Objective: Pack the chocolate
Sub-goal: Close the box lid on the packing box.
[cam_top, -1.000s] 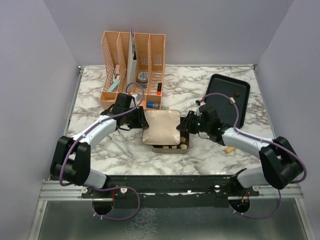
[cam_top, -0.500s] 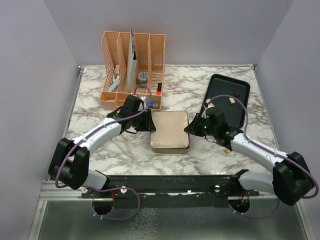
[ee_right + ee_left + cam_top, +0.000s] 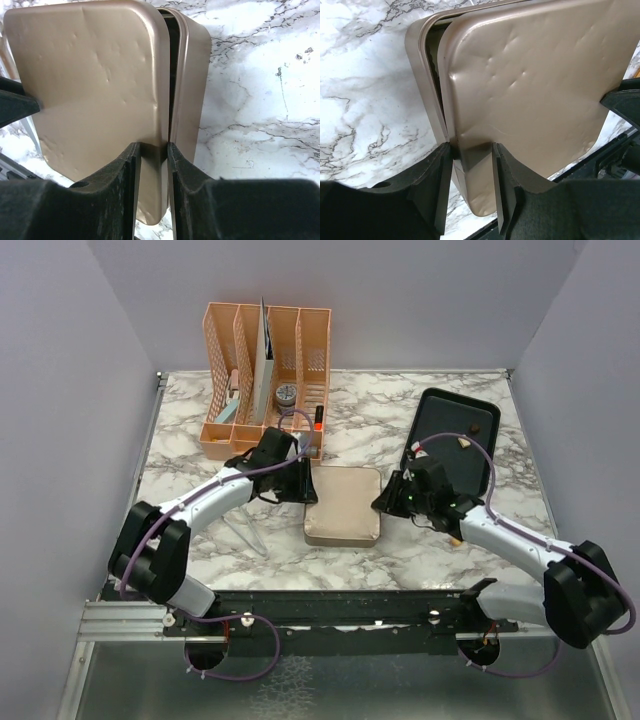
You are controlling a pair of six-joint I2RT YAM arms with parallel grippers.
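We see a peach desk organizer [image 3: 265, 370] standing at the far left of the marble table [image 3: 400, 405], just behind the left arm's wrist. A black tray [image 3: 450, 410] lies at the far right, close behind the right arm's wrist. One cream-white chocolate [image 3: 463, 441] sits on that tray, under the looping purple cable. A light brown chocolate [image 3: 458, 539] lies on the marble beside the right forearm.

The rest of the task's sweets cannot be seen, because the gold lid [image 3: 343, 502] covers the tin base [image 3: 417, 65] at the table's centre. In both wrist views a dark gap shows between lid and base, and the base's rim peeks out beyond the lid's edge.

Open marble runs in front of the tin towards the arms' mounting rail. More lies behind it, between organizer and tray. To either side the arms themselves fill the room.

The left gripper [image 3: 472, 150] is clamped on the lid's left edge, with that arm stretched forward and angled inward from its base. The right gripper [image 3: 152, 150] pinches the opposite edge, its forearm slanting in from the right. We see the two tools facing each other across the lid.
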